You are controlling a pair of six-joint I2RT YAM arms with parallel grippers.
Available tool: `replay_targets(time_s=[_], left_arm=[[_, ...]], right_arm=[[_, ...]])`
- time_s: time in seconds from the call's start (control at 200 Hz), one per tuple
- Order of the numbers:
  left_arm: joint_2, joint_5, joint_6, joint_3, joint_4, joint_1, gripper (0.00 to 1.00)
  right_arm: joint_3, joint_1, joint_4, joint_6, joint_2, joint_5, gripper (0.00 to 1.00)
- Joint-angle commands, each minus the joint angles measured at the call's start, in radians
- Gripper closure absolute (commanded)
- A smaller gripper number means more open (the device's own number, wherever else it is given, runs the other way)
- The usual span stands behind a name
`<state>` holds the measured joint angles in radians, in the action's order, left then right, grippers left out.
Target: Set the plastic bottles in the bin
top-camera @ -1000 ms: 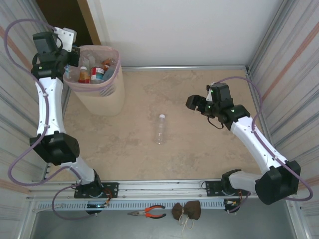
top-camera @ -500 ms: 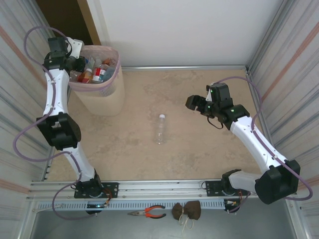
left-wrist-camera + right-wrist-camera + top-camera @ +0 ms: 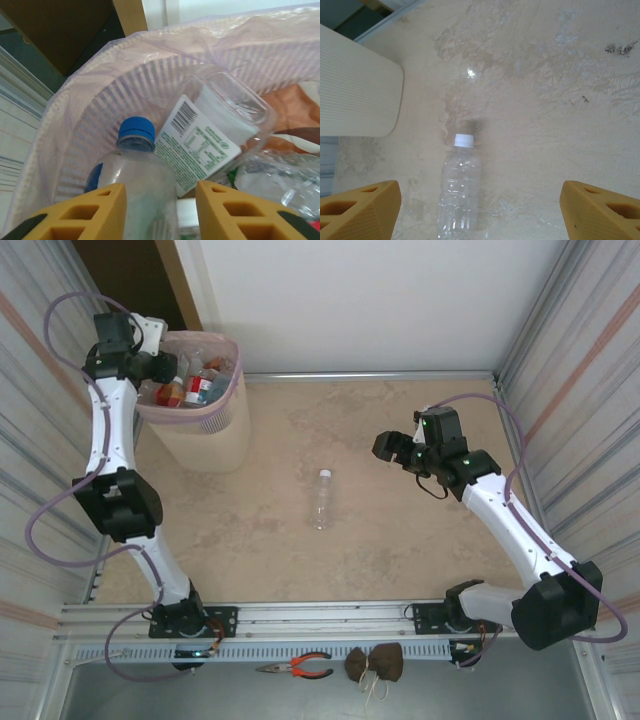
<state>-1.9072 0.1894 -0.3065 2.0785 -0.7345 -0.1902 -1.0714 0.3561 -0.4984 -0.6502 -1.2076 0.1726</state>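
Lower than a second ago, the left arm now reaches over the near-left rim of the bin (image 3: 205,440), where the left gripper (image 3: 158,367) points down into the pink-lined opening. From the left wrist, its yellow fingers (image 3: 107,210) stand parted, a blue-capped clear bottle (image 3: 136,175) between them with a sliver of space on the right-hand side; whether it is touched on the other side cannot be told. That bottle rests inside the bin against the ribbed wall (image 3: 75,115), beside a white-labelled bottle (image 3: 210,135) and other plastic bottles (image 3: 195,385) piled in the liner. At mid-table (image 3: 250,550), one clear white-capped bottle (image 3: 321,500) lies on its side, cap toward the far wall, unmoved. On the right, the right gripper (image 3: 395,452) hangs where it was, claws spread wide and empty, well apart from that bottle.
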Motion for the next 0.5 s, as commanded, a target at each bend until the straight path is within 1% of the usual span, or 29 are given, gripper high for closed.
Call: replay_targets(time_s=[0.0, 0.115, 0.331, 0.421, 0.496], left_arm=[[0.097, 0.069, 0.053, -0.018, -0.040, -0.006, 0.55], [0.161, 0.114, 0.082, -0.049, -0.041, -0.006, 0.50], [0.269, 0.213, 0.159, -0.106, -0.048, 0.006, 0.46], [0.310, 0.225, 0.177, -0.139, -0.050, 0.045, 0.46], [0.339, 0.213, 0.175, -0.173, -0.058, 0.102, 0.45]], right_arm=[[-0.012, 0.005, -0.002, -0.002, 0.032, -0.009, 0.18], [-0.014, 0.004, -0.014, 0.006, 0.028, 0.002, 0.18], [-0.015, 0.003, -0.032, 0.018, 0.025, 0.024, 0.18], [-0.013, 0.001, -0.038, 0.021, 0.025, 0.029, 0.18], [-0.013, 0.000, -0.041, 0.024, 0.026, 0.034, 0.18]])
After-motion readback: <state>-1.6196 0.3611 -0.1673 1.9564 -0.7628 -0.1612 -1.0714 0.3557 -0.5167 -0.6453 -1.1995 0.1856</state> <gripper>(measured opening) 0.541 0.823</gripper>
